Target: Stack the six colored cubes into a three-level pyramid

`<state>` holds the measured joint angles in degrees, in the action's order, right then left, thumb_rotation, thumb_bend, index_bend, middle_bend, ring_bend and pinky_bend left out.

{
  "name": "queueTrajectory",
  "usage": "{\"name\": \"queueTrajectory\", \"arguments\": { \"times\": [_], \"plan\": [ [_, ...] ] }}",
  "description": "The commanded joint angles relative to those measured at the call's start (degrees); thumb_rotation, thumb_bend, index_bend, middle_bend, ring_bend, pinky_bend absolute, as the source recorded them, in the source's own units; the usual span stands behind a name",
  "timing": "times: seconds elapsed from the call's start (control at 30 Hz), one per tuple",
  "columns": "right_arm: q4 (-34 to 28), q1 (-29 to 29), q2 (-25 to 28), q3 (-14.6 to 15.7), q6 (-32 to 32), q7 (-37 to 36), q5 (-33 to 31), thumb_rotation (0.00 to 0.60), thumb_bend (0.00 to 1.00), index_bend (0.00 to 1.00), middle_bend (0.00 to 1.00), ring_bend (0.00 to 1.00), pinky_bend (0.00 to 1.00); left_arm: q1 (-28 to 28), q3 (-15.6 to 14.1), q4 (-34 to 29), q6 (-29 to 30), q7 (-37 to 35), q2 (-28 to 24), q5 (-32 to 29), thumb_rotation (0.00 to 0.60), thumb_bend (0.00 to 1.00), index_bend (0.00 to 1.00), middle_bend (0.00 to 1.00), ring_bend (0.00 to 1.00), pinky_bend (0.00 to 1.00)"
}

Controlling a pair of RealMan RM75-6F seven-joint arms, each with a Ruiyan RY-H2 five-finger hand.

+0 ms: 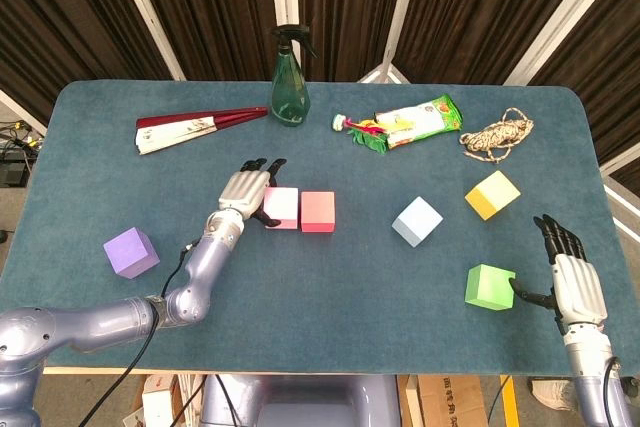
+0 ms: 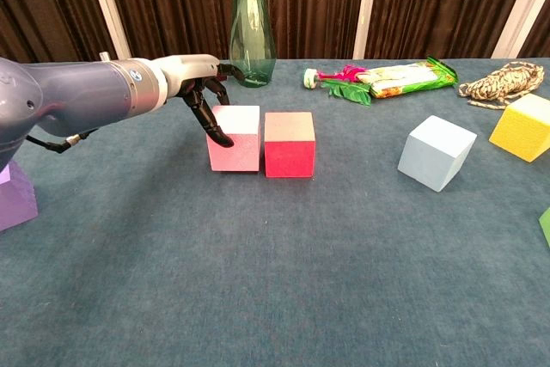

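My left hand (image 1: 246,190) (image 2: 204,96) grips the pink cube (image 1: 281,207) (image 2: 236,138) from its left side. The pink cube sits on the table right beside the red cube (image 1: 318,211) (image 2: 290,144), their sides nearly touching. A purple cube (image 1: 130,252) (image 2: 12,196) lies at the left. The light blue cube (image 1: 417,221) (image 2: 436,153) and yellow cube (image 1: 492,194) (image 2: 522,127) lie to the right. The green cube (image 1: 489,286) is near the front right, and my right hand (image 1: 573,282) rests open just right of it, its thumb close to the cube.
At the back stand a green spray bottle (image 1: 290,77) (image 2: 252,27), a folded red fan (image 1: 195,127), a snack packet with a pink toy (image 1: 410,122) (image 2: 387,77) and a coil of rope (image 1: 497,134) (image 2: 502,83). The blue cloth table (image 1: 330,327) has bare room along the front.
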<state>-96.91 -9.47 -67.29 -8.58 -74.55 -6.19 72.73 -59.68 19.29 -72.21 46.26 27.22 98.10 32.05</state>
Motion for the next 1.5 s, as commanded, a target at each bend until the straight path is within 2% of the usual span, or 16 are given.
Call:
{"name": "queueTrajectory", "arguments": {
  "times": [0.03,0.47,1.5],
  "plan": [
    [-0.07,-0.01,-0.03,-0.03,-0.03,0.10,-0.05,0.600,0.27,0.00,0.00,0.00,0.00,-0.05,-0.20,0.07,-0.46,-0.68,0.00,0.19,0.600,0.19,0.06,0.42,0.05,0.01],
    [-0.25,0.06,-0.02,-0.06,-0.14,0.41,-0.26,0.600,0.27,0.00,0.00,0.00,0.00,-0.57,-1.42,0.35,-0.48,-1.14,-0.04,-0.23,0.600,0.19,0.06,0.42,0.05,0.01],
    [-0.45,-0.04,-0.13,-0.24,0.15,0.67,-0.85,0.600,0.27,0.00,0.00,0.00,0.00,-1.46,-2.20,1.68,-0.18,-2.38,1.53,-0.23,0.600,0.19,0.06,0.42,0.05,0.01]
  ]
}}
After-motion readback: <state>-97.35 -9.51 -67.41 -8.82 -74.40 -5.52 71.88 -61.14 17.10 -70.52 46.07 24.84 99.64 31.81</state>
